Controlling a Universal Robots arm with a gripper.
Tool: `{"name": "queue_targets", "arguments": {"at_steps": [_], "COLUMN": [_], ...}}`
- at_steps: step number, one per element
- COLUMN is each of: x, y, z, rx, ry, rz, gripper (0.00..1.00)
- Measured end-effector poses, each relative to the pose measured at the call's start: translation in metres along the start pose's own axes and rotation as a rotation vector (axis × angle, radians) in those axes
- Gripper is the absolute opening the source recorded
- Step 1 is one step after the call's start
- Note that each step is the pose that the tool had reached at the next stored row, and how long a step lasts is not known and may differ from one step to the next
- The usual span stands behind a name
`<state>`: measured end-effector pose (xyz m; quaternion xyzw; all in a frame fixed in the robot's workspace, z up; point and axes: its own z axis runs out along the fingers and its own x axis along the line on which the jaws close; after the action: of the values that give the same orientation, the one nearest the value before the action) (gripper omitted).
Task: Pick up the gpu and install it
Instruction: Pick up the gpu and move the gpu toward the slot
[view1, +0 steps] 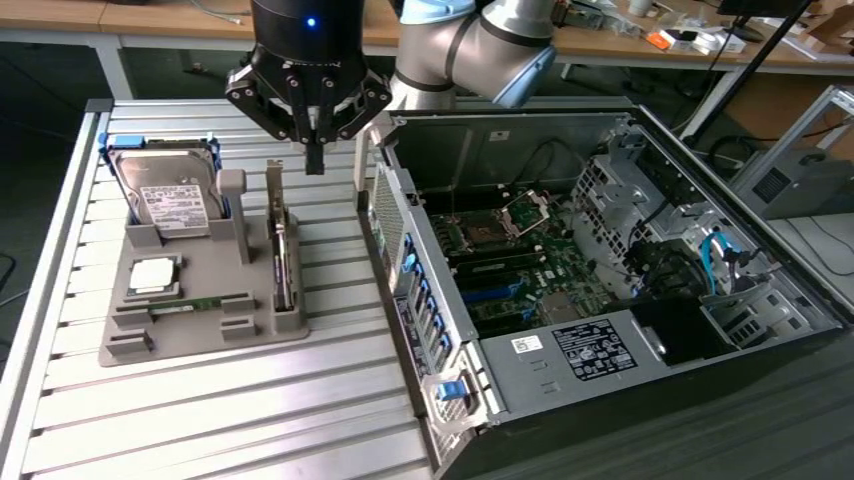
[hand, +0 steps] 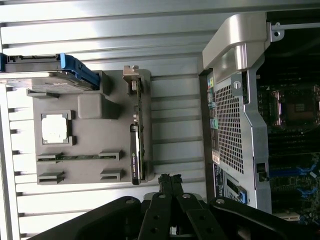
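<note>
Exterior view's left: hard drive (view1: 171, 195) stands upright at far end of gray holder (view1: 200, 338) on slatted table (view1: 200, 420). Processor (view1: 152, 275) and memory stick (view1: 200, 303) lie flat in holder, nearer frame bottom. Graphics card (view1: 282, 255) stands on edge in slot along holder's right side, untouched. Upper centre: claw (view1: 315, 162) clenched, fingertips together, grasping nothing, hovers above and near graphics card. Exterior view's right: open computer case (view1: 601, 280), motherboard (view1: 514, 265) exposed.

Grey tray (view1: 200, 332), silver drive (view1: 167, 190), black hand (view1: 315, 166).
</note>
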<state>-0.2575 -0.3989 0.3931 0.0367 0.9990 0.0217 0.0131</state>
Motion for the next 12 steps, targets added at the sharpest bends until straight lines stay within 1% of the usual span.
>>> {"name": "queue_targets", "arguments": {"at_steps": [3,4,5,7,8,10,12], "x": [0.0000,0.0000,0.0000,0.0000,0.0000,0.0000,0.0000], "y": [0.0000,0.0000,0.0000,0.0000,0.0000,0.0000,0.0000], "z": [0.0000,0.0000,0.0000,0.0000,0.0000,0.0000,0.0000], "rx": [0.0000,0.0000,0.0000,0.0000,0.0000,0.0000,0.0000], "ry": [0.0000,0.0000,0.0001,0.0001,0.0001,0.0001,0.0000], "rz": [0.000,0.000,-0.001,-0.001,-0.001,-0.001,-0.001], "gripper": [0.11,0.17,0.17,0.29,0.29,0.42,0.42]}}
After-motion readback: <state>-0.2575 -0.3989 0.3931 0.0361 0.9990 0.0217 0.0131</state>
